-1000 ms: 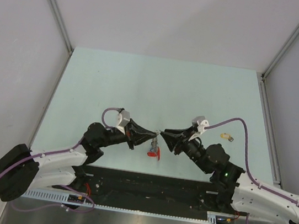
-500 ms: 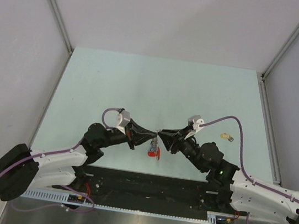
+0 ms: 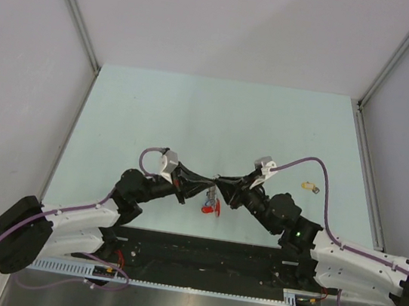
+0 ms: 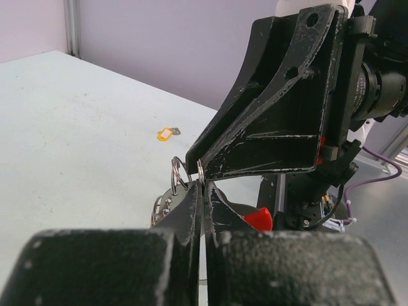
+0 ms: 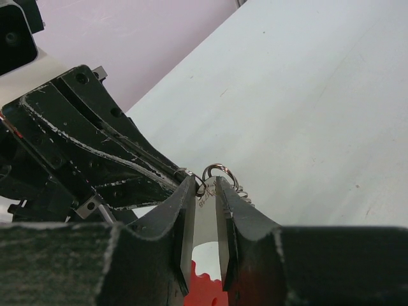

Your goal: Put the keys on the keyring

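Above the table [image 3: 195, 114], the left gripper [image 4: 203, 190] is clamping the keyring [image 4: 180, 173], ring facing the right gripper [image 5: 205, 186], whose slightly parted jaws are meeting it; hold uncertain.

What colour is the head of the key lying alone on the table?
Yellow: the key shows best in the left wrist view.

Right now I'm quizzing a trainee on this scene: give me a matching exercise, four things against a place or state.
1 left gripper
2 right gripper
3 yellow key
4 red end piece

A alone on the table, off to the right
B fingers slightly apart at the ring
C fingers shut on the ring
D just by where both grippers meet

Pairs: 1-C, 2-B, 3-A, 4-D
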`<state>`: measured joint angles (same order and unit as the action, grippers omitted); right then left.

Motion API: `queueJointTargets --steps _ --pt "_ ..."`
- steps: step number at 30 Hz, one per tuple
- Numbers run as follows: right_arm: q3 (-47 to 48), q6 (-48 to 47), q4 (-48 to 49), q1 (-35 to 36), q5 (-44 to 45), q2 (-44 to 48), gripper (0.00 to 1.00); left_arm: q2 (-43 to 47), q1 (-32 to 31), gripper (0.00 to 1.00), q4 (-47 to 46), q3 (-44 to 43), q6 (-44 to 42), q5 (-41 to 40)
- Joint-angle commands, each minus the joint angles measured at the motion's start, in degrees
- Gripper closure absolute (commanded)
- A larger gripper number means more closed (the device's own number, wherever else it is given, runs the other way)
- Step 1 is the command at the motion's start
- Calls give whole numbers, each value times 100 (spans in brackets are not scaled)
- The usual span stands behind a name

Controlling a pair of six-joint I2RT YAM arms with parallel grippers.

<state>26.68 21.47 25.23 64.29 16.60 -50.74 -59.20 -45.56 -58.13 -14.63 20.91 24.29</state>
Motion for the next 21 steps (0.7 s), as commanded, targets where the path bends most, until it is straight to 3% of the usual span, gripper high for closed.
queueJointTargets --steps 1,6,10,21 --pt "-5 181 271 66 194 -102 77 49 -146 100 -717 -66 -166 -144" --pt "-5 252 342 101 274 -190 84 -12 -208 100 -831 -48 -262 -206" --pt "-13 77 386 110 352 -287 100 -65 -251 100 -858 -13 -254 -197" --pt "83 -1355 325 -66 -94 3 100 479 -260 77 413 -13 -333 -478"
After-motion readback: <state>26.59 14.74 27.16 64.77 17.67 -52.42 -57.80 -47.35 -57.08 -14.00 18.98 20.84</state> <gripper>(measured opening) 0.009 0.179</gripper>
